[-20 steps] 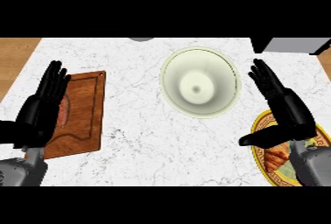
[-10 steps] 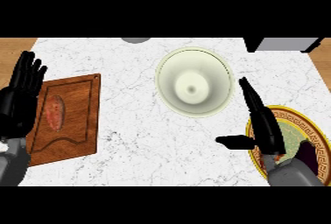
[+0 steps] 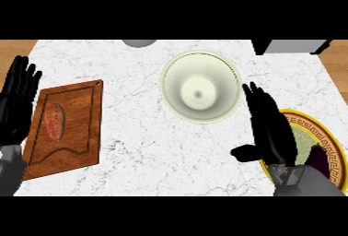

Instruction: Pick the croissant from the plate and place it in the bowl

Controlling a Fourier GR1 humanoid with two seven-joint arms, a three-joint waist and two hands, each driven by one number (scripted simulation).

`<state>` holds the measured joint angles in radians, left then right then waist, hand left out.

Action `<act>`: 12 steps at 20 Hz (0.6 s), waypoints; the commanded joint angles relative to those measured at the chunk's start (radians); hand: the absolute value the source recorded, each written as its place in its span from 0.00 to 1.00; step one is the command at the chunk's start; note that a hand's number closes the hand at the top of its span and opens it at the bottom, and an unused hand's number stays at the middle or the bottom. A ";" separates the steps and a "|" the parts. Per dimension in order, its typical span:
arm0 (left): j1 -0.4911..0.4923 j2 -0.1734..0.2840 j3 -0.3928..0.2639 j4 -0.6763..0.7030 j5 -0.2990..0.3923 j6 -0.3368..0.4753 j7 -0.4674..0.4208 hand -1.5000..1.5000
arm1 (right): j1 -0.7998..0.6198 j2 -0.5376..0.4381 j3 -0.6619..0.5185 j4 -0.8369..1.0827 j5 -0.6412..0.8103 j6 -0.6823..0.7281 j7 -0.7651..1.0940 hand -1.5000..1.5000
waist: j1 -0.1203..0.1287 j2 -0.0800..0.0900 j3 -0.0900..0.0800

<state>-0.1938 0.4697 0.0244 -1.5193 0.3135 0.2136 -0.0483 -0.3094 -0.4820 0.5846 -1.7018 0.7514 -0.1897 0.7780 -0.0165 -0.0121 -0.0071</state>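
Note:
The pale green bowl (image 3: pixel 200 87) stands on the white marble counter, at the middle far side. A plate (image 3: pixel 314 130) with a gold patterned rim and a pale green centre with a dark purple thing on it lies at the right edge. My right hand (image 3: pixel 269 131) hovers open over the plate's left part, fingers straight and pointing away, thumb out to the left. It sits just right of and nearer than the bowl. No croissant shows; my right hand and forearm hide much of the plate. At the left edge my left hand (image 3: pixel 16 103) rests open, fingers up.
A wooden cutting board (image 3: pixel 71 131) with a reddish piece of food (image 3: pixel 54 122) lies at the left, beside my left hand. A grey round object (image 3: pixel 139 42) and a dark box (image 3: pixel 289 46) stand at the counter's far edge.
My left hand has moved off the cutting board to the left edge. My right hand has shifted down and left to the plate's left part.

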 commanded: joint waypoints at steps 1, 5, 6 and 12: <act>-0.001 0.024 0.025 0.016 0.018 -0.033 -0.001 0.50 | -0.063 -0.022 0.015 -0.083 -0.005 0.281 0.262 0.00 | 0.002 0.000 -0.001; -0.001 -0.025 -0.001 0.009 -0.007 0.005 -0.025 0.50 | -0.111 -0.017 0.004 -0.110 -0.156 0.548 0.411 0.00 | 0.009 0.003 0.001; -0.046 -0.019 -0.015 0.023 -0.024 0.011 0.003 0.50 | -0.150 0.026 -0.011 -0.089 -0.198 0.589 0.455 0.00 | 0.009 0.009 0.002; -0.018 -0.008 0.020 0.033 -0.002 -0.016 -0.017 0.50 | -0.138 0.002 -0.007 -0.131 -0.338 0.746 0.564 0.00 | 0.011 0.006 0.002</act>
<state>-0.2157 0.4628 0.0339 -1.4928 0.3094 0.2006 -0.0597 -0.4155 -0.4998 0.5727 -1.8060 0.4954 0.3445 1.0979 -0.0092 -0.0067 -0.0056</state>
